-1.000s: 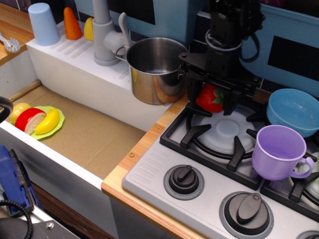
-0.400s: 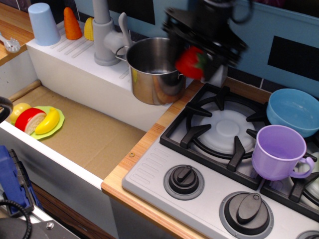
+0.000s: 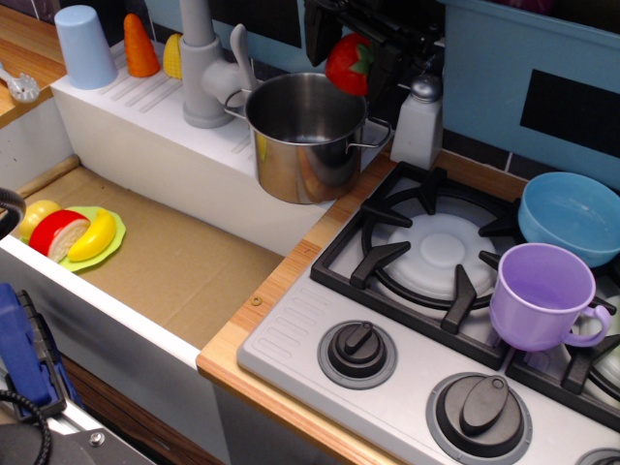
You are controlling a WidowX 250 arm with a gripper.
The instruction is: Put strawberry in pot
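Red and glossy, the strawberry sits clamped between the black fingers of the gripper, so you can read the claw as clenched on the fruit. You see the strawberry held in the air above the far rim of the pot, clear of the metal and not yet inside it. The pot stands upright on the white ledge beside the grey faucet, its near side handle pointing toward the white shaker bottle just to its right. On the stove, you find the purple mug resting on the black grate and the blue bowl behind it. In the sink basin to the left, a green plate carries the sliced red fruit and a yellow banana piece. An orange carrot and a pale blue cup stand on the back ledge.
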